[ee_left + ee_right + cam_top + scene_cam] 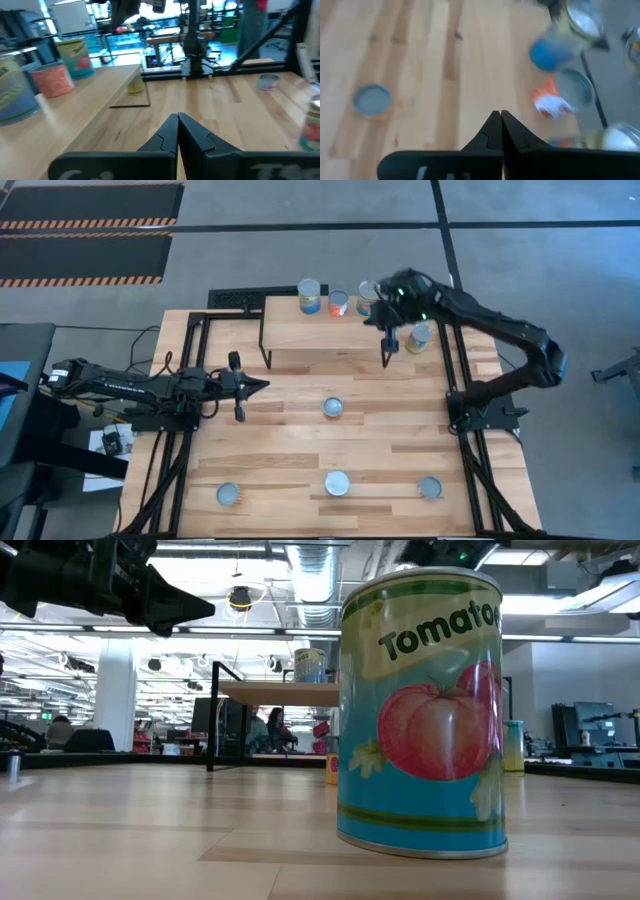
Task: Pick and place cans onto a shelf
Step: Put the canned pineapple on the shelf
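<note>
A wooden bench [300, 450] carries the shelf [300, 335] at its far edge. Three cans [338, 303] are set in a row on the shelf. Four cans are spread on the bench, and one [420, 337] stands beside the shelf.

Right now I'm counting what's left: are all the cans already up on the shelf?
No: in the high view a can stands on the table, off the shelf.
</note>
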`<action>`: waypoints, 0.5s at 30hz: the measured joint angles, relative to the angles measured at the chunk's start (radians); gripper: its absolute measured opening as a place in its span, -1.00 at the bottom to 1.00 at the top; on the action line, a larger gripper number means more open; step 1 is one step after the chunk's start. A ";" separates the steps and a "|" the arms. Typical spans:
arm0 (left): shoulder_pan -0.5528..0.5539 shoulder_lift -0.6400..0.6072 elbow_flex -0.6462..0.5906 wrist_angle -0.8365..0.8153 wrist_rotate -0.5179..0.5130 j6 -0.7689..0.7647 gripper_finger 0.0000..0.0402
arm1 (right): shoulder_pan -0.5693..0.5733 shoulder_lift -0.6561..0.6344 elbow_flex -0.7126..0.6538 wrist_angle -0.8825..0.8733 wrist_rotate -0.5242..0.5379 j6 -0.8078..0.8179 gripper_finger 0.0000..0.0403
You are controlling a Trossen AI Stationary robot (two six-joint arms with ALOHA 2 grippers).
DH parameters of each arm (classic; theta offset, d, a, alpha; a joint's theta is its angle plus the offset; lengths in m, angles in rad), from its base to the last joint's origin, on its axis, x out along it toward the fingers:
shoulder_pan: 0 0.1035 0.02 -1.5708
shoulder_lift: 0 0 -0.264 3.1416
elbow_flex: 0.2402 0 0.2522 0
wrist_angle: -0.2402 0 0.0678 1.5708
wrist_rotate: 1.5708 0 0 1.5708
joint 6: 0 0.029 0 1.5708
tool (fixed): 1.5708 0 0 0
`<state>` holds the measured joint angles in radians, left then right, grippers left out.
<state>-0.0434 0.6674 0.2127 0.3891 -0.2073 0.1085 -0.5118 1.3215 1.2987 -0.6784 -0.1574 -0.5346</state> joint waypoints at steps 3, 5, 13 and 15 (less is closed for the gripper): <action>0.000 0.001 0.000 0.004 0.051 0.000 -1.00 | 0.059 -0.095 -0.146 0.131 -0.001 0.060 -0.98; -0.001 0.017 0.000 0.021 0.064 0.000 -1.00 | 0.107 -0.160 -0.242 0.234 -0.001 0.102 -0.98; 0.000 0.209 0.039 0.139 0.104 -0.001 -1.00 | 0.278 -0.370 -0.647 0.681 0.091 0.235 -0.98; 0.000 0.288 0.066 0.185 0.138 -0.004 -1.00 | 0.296 -0.406 -0.744 0.799 0.111 0.263 -0.98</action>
<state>-0.0437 0.9553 0.2782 0.5737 -0.0693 0.1048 -0.2155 0.9153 0.5550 0.1209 -0.0467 -0.2718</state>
